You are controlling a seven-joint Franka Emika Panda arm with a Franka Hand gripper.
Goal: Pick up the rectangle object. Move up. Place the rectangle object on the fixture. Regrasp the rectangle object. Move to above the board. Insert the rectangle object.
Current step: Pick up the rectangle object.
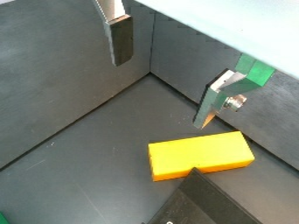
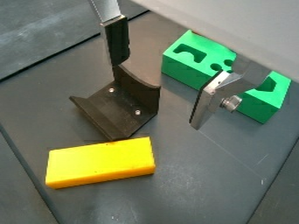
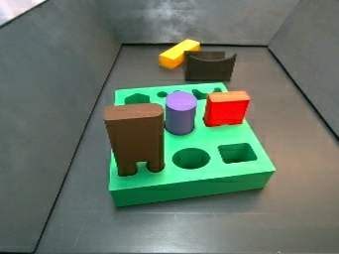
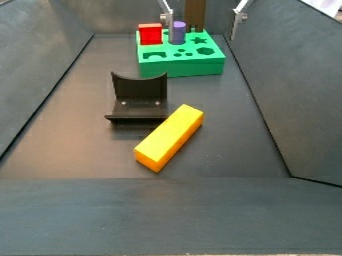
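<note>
The rectangle object (image 4: 170, 136), a long yellow-orange bar, lies flat on the dark floor in both side views, just beside the fixture (image 4: 136, 97). Both wrist views show the bar (image 2: 101, 163) below the gripper and apart from it. My gripper (image 2: 162, 74) hangs open above the floor with nothing between its fingers. One finger is over the fixture (image 2: 117, 105); the other is toward the green board (image 2: 187, 45). In a side view only the fingertips (image 4: 242, 8) show at the picture's edge, above the board's far end.
On the board (image 3: 185, 185) stand a tall brown block (image 3: 135, 139), a purple cylinder (image 3: 180, 111) and a red cube (image 3: 227, 107). Round, square and other shaped holes stay open in its top. Sloping grey walls (image 3: 66, 119) enclose the floor.
</note>
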